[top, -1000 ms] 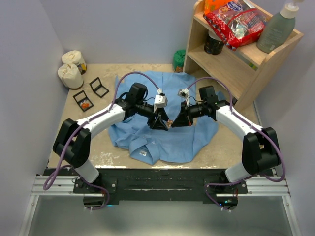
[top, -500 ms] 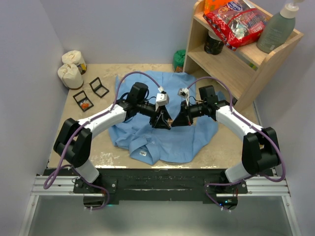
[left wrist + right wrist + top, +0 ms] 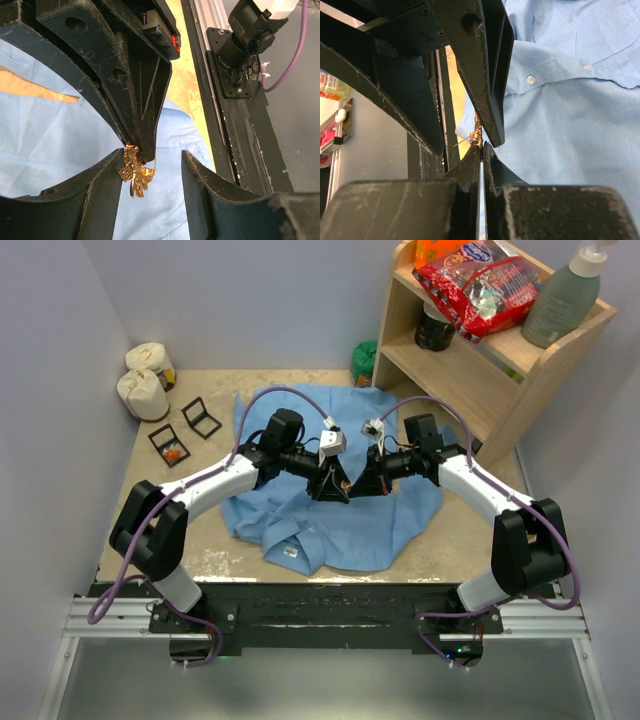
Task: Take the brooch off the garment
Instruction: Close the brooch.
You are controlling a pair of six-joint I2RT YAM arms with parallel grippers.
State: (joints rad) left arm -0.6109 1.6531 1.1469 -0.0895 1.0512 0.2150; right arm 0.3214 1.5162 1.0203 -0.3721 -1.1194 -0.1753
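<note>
Far left on the worktop (image 3: 215,385): two white bags (image 3: 148,380), then two small black trays (image 3: 185,430), one with something orange inside. Across the middle: the garment (image 3: 330,535), light blue, rumpled, white collar label toward the near edge. Over its centre, reaching in from the left: the left claw (image 3: 333,488), spread, with fingers (image 3: 102,187) either side of the brooch (image 3: 136,172) and not clamped on it; one finger just beside the gold leaf-like shape, perhaps touching. Meeting it tip to tip from the right: the right claw (image 3: 352,489), pressed together, pinching the brooch by its upper edge above the blue cloth. Cannot tell whether the pin still catches the fabric. Far right: a wooden shelf (image 3: 530,390) with a red snack bag (image 3: 478,285) and a grey-green bottle (image 3: 560,302).
</note>
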